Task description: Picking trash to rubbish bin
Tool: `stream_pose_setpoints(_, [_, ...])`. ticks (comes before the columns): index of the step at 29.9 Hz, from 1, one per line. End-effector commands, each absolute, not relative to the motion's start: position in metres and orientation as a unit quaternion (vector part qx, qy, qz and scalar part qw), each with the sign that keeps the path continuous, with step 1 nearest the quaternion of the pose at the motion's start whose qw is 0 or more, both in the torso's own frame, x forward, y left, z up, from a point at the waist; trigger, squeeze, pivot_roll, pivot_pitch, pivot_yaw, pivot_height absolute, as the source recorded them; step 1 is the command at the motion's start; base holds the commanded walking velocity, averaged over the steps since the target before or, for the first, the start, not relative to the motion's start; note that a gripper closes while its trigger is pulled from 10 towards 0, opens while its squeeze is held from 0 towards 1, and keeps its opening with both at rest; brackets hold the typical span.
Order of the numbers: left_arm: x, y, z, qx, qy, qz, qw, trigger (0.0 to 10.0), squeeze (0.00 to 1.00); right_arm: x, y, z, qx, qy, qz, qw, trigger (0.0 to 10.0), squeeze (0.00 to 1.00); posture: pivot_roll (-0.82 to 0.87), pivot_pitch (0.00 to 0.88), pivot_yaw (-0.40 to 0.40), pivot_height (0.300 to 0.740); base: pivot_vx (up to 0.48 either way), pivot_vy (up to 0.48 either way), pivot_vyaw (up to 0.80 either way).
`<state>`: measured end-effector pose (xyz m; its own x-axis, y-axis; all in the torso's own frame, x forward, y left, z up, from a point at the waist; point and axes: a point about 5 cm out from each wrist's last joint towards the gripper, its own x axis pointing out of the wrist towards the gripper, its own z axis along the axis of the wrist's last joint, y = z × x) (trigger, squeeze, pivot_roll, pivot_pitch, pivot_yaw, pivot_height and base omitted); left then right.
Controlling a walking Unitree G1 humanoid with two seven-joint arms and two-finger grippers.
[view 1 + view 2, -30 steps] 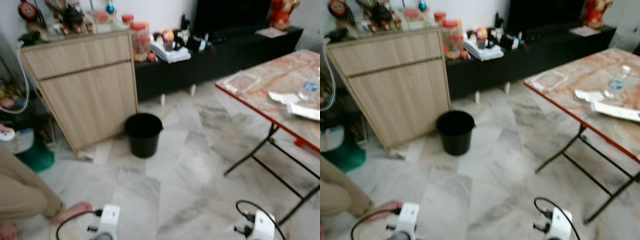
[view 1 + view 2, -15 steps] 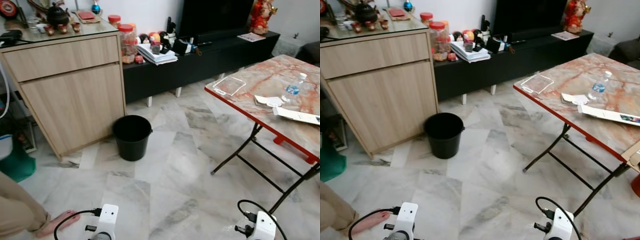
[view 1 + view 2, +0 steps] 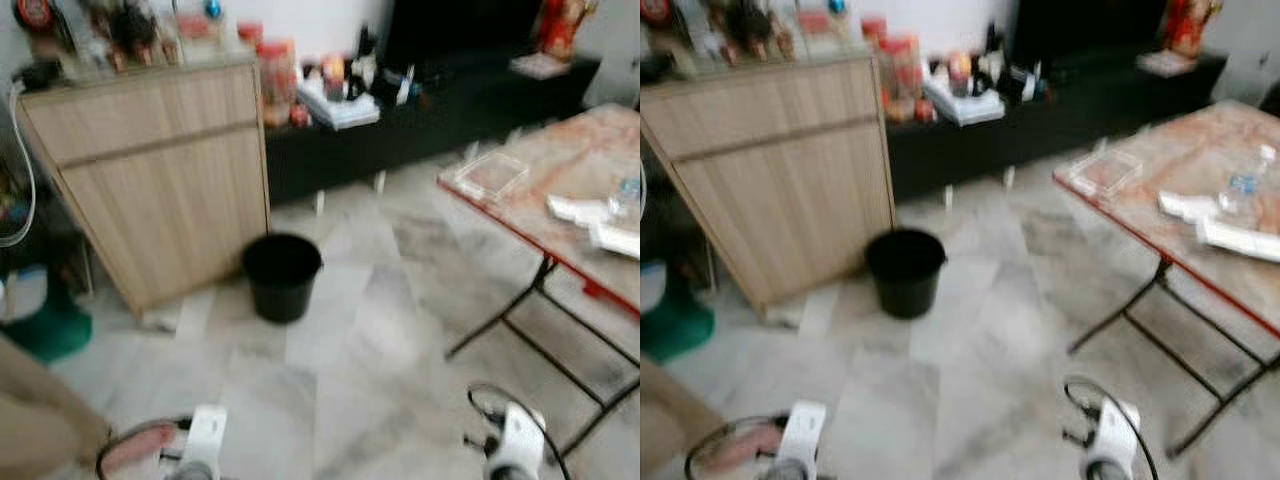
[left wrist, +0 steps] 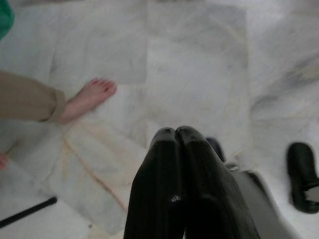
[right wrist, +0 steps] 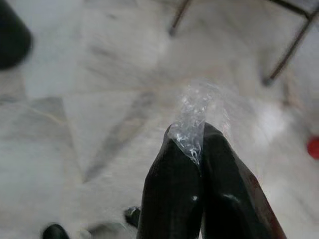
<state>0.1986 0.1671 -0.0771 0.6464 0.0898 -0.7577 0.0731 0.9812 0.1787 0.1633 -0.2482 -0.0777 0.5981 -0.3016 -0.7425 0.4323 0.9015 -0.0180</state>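
Now | your view is swinging back left, blurring | right gripper (image 5: 192, 149) is clamping crinkled clear plastic (image 5: 195, 117) | left gripper (image 4: 175, 135) is hanging closed, empty | black bin (image 3: 282, 275) is waiting ahead by cabinet (image 3: 160, 170)

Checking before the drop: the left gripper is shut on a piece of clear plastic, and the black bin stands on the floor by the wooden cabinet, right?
Wrong arm. The right wrist view shows the right gripper shut on the clear plastic; the left gripper is shut on nothing. The black bin does stand by the wooden cabinet.
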Motion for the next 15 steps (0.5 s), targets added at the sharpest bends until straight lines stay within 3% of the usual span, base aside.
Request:
stream_pose_setpoints(1, [0.1985, 0.1664, -0.0775, 0.102, 0.425, 0.002, 0.900, 10.0, 0.00, 0.1676, -0.2498, -0.0755, 0.084, 0.392, -0.212, 0.891, 10.0, 0.00, -0.12, 0.034, -0.071, 0.740, 0.266, 0.000, 0.00])
stream_pose_setpoints(4, [0.1988, 0.1660, -0.0774, 0.101, 0.425, 0.002, 0.900, 10.0, 0.00, 0.1683, -0.2499, -0.0750, 0.072, 0.393, -0.208, 0.893, 10.0, 0.00, -0.12, 0.036, -0.072, 0.740, 0.266, 0.000, 0.00])
stream_pose_setpoints(9, [0.1988, 0.1659, -0.0774, 0.101, 0.425, 0.003, 0.900, 10.0, 0.00, 0.1687, -0.2499, -0.0747, 0.074, 0.391, -0.208, 0.893, 10.0, 0.00, -0.12, 0.040, -0.075, 0.740, 0.270, 0.000, 0.62])
stream_pose_setpoints(15, [0.1983, 0.1654, -0.0777, 0.100, 0.426, 0.004, 0.899, 10.0, 0.00, 0.1692, -0.2510, -0.0743, 0.096, 0.386, -0.222, 0.890, 10.0, 0.00, -0.12, 0.044, -0.077, 0.740, 0.269, 0.000, 0.00])
